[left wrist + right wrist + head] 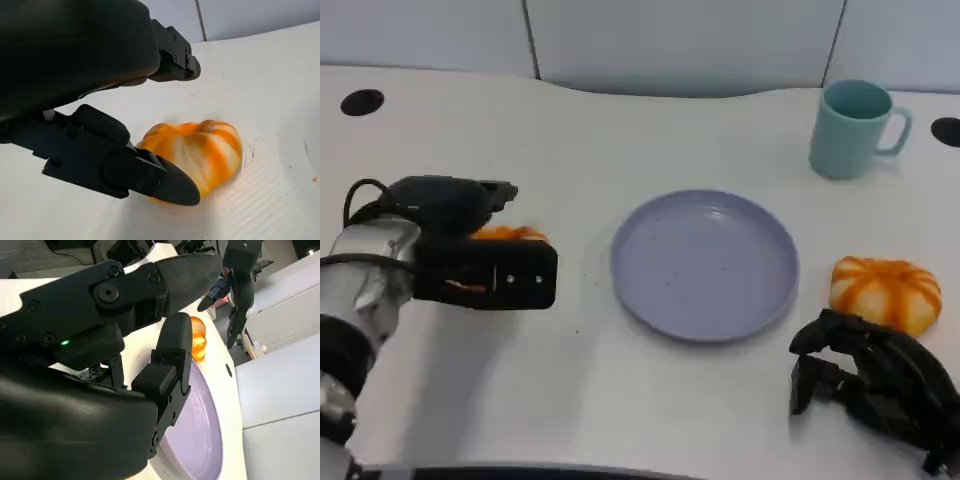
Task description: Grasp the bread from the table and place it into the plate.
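Two orange-and-white striped bread rolls lie on the white table. One roll lies left of the lavender plate, partly hidden under my left hand. In the left wrist view this roll sits on the table between the spread fingers: a lower finger hovers over its near side, while the upper fingers stay above it. The other roll lies right of the plate, just beyond my right hand, which holds nothing. The right wrist view shows the plate, the left roll and my left hand over it.
A light blue mug stands at the back right, beyond the plate. Round cable holes mark the table's far corners. A grey wall panel runs behind the table's curved back edge.
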